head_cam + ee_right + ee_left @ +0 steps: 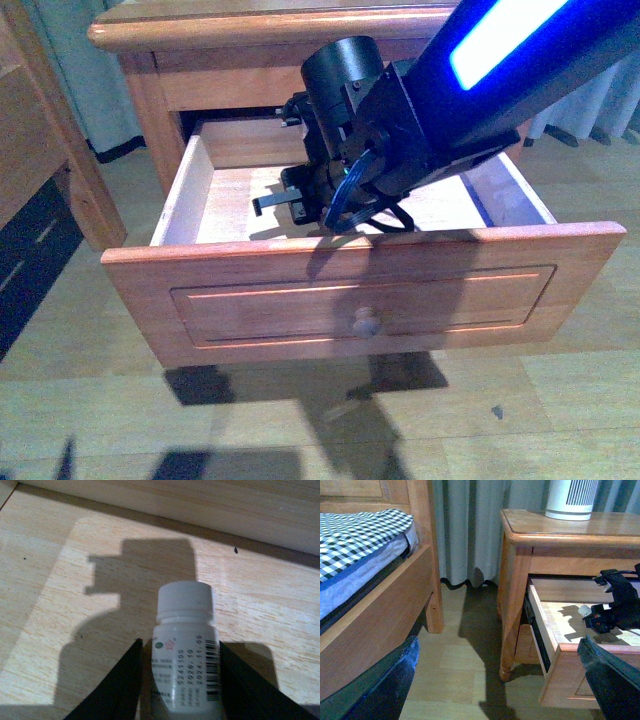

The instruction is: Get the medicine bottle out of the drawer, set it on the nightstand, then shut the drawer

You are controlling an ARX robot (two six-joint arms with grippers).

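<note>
The right gripper [180,646], inside the open drawer [360,300], pinches the medicine bottle [185,625] by its sides, plain in the right wrist view yet hidden behind the arm [480,90] in the front view.

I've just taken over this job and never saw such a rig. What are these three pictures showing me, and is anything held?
This is a robot with two arms, each ending in a two-fingered tool. The front picture comes from a camera on its body: the right arm reaches down into the open drawer of the nightstand. The other two come from cameras on the wrists. The right wrist picture looks along the right tool: its dark fingers stand either side of the white medicine bottle, with the drawer's pale floor behind. They pinch it, so it is held. The left wrist picture shows the nightstand from the side, next to a bed; a white ribbed appliance stands on top. The left tool is open and empty.
</note>
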